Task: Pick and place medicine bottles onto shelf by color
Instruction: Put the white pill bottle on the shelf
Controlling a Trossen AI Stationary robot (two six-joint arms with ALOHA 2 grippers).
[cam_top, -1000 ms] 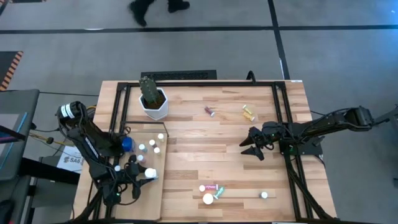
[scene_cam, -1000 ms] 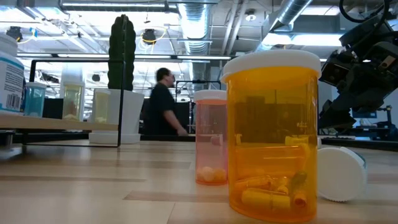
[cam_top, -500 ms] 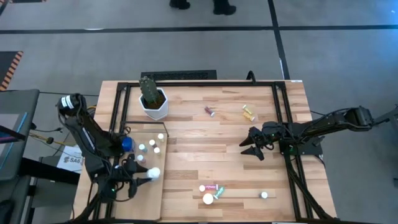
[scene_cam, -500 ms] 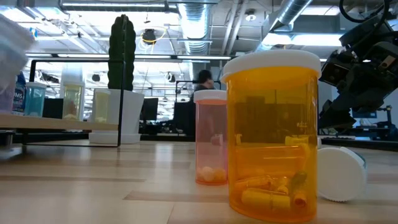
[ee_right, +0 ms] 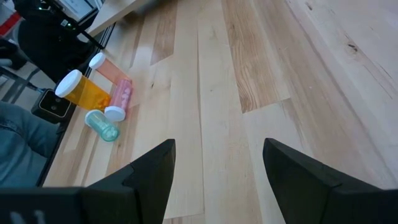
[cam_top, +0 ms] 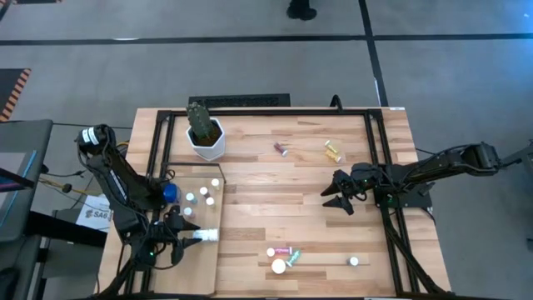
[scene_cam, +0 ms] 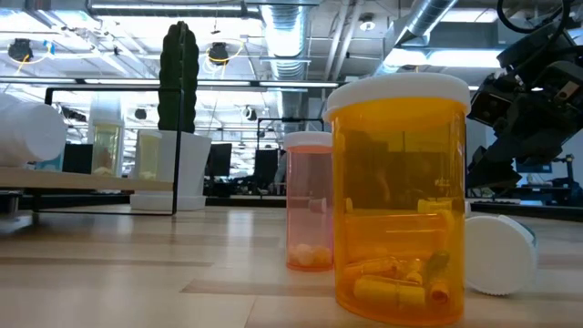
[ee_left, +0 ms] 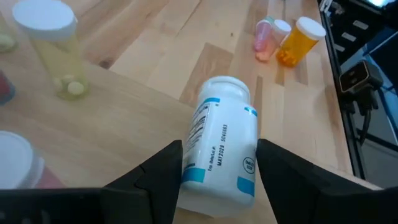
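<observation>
Shelf board (cam_top: 193,267), pale against the darker plank table (cam_top: 275,192), lies at the table's near left corner, and that is where the action is. The left gripper (cam_top: 185,237) hangs low over it with a white bottle (cam_top: 205,236) between its fingers. In the left wrist view that white bottle (ee_left: 222,147), with its blue-banded label, lies tipped on its side, the dark fingers (ee_left: 163,172) flanking its base and set fairly wide; whether they are gripping it or have let go I cannot tell. Its long axis runs straight out from the gripper, cap pointing away toward the table's middle. To stand it among the others, I'd judge the wrist must turn the bottle upright or the fingers take it again.

Several small bottles (cam_top: 203,196) stand on the far part of the board, near a blue cap (cam_top: 170,193).

The right gripper (cam_top: 336,193) waits over the right-centre of the table, fingers spread wide and empty. A loose cluster (cam_top: 285,257) of amber, pink and green bottles lies near the front edge, nearer to the right arm than to the left.

A white plant pot (cam_top: 206,140) stands at the far left.
</observation>
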